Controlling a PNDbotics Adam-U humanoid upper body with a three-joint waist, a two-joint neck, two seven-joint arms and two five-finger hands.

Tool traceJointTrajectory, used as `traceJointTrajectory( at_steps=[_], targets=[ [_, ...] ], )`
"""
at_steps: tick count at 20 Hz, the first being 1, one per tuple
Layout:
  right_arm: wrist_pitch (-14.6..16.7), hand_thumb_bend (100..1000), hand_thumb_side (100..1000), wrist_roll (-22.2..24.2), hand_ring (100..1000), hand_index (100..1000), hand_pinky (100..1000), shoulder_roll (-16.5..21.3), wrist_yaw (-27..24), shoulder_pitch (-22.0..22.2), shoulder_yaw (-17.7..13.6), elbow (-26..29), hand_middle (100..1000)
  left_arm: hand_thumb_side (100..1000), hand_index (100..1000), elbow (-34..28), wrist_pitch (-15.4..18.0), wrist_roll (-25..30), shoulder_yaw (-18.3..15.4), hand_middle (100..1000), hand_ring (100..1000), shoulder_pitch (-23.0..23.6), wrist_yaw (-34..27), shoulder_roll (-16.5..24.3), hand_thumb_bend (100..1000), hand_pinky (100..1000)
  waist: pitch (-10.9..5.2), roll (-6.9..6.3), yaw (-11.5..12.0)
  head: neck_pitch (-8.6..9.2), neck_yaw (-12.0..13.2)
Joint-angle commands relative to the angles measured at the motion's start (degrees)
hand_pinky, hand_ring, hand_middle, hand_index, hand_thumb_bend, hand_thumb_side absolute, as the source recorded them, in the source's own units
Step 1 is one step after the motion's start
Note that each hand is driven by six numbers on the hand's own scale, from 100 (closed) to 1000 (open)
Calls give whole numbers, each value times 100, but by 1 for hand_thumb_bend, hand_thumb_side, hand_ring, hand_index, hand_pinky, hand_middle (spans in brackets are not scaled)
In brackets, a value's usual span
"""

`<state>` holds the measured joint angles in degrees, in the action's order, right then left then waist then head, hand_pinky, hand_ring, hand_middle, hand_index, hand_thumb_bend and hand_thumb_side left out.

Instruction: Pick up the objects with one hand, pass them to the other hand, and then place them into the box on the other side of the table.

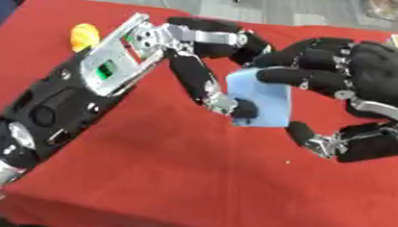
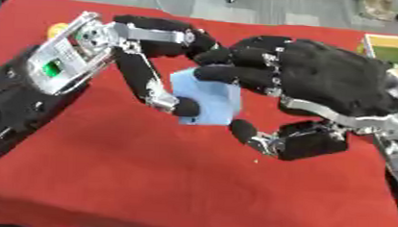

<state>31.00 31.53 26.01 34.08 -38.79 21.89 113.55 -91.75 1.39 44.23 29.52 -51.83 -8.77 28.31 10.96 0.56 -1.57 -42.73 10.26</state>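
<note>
A light blue block hangs above the red table at mid-picture, held between both hands. My left hand reaches in from the lower left. Its thumb tip presses the block's near face and its fingers curl over the top edge behind it. From the right comes my right hand, fingers stretched nearly straight over the block's upper right part and thumb under the block's lower right corner. The block's far side is hidden by fingers. A small yellow-orange object lies on the cloth at the far left.
A box with a yellow rim and green inside shows at the right edge of the table. The grey floor lies beyond the table's far edge.
</note>
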Motion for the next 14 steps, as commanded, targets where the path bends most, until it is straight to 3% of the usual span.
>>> traceJointTrajectory(
  at_steps=[1,14],
  targets=[
    [-17,100,283,-11,842,1000,870,54,52,-43,-14,104,949,442,586,-141,-104,7,-194,482,573,-111,-153,110,100,659,-79,45,-9,-7,31],
    [-28,100,284,-4,841,1000,870,48,98,-42,-15,104,949,445,578,-20,-221,-172,-321,475,566,-105,-136,92,100,653,-71,33,-32,8,59]
  ],
)
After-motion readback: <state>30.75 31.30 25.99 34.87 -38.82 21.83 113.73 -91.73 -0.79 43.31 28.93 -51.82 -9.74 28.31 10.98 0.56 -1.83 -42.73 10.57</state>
